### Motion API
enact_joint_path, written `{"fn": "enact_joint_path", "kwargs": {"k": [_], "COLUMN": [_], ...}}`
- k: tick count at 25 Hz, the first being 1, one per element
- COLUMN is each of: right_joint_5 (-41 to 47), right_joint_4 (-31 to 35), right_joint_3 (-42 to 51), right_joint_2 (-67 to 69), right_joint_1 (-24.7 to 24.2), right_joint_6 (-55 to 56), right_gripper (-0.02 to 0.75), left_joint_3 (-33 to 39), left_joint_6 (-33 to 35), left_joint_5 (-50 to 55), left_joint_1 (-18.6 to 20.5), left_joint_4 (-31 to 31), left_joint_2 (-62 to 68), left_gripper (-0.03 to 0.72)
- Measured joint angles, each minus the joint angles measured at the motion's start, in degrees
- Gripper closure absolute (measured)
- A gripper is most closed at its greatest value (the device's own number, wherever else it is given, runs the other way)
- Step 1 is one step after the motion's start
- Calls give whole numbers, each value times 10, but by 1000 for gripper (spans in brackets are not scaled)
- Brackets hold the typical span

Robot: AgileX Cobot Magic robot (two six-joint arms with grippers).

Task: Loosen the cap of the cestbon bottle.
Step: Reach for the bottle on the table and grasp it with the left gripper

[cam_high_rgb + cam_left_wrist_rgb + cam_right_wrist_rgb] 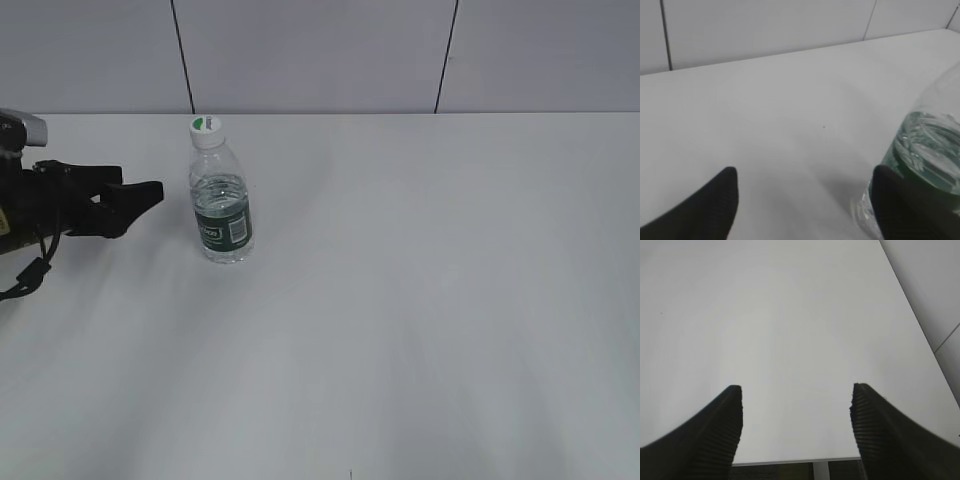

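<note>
In the exterior view one bottle (221, 205) stands upright on the white table (420, 300), left of centre, its cap (206, 126) on top. One arm shows, cut off by the left edge; the left gripper (140, 195) points at the bottle, just beside it and not touching.

In the left wrist view the fingers (715, 200) stand wide apart with nothing between them. The bottle (927, 160) is blurred and cropped at the right, partly behind the right finger.

In the right wrist view the right gripper (796, 412) is spread wide over bare table (790, 315).

Left wrist view crops the cestbon bottle (927, 160), hiding its cap.
</note>
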Motion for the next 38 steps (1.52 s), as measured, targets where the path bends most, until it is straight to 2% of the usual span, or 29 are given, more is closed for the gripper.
{"fn": "enact_joint_path", "kwargs": {"k": [2, 4, 11, 16, 23, 30, 34, 38], "right_joint_5": [0, 0, 0, 0, 0, 0, 0, 0], "right_joint_4": [0, 0, 0, 0, 0, 0, 0, 0], "right_joint_3": [0, 0, 0, 0, 0, 0, 0, 0], "right_joint_2": [0, 0, 0, 0, 0, 0, 0, 0], "right_joint_1": [0, 0, 0, 0, 0, 0, 0, 0], "right_joint_6": [0, 0, 0, 0, 0, 0, 0, 0], "right_gripper": [220, 220, 220, 220, 220, 220, 220, 220], "left_joint_3": [0, 0, 0, -11, -93, -204, -235, -253], "left_joint_6": [0, 0, 0, -2, -81, -164, -180, -184], "left_joint_5": [0, 0, -1, -5, -39, -85, -86, -87], "left_joint_1": [0, 0, 0, 0, 0, -1, -18, -39], "left_joint_4": [22, 46, 99, 168, 289, 361, 387, 387], "left_joint_2": [0, 0, 0, 0, 22, 102, 126, 146], "left_gripper": [141, 118, 109, 109, 109, 109, 109, 109]}}
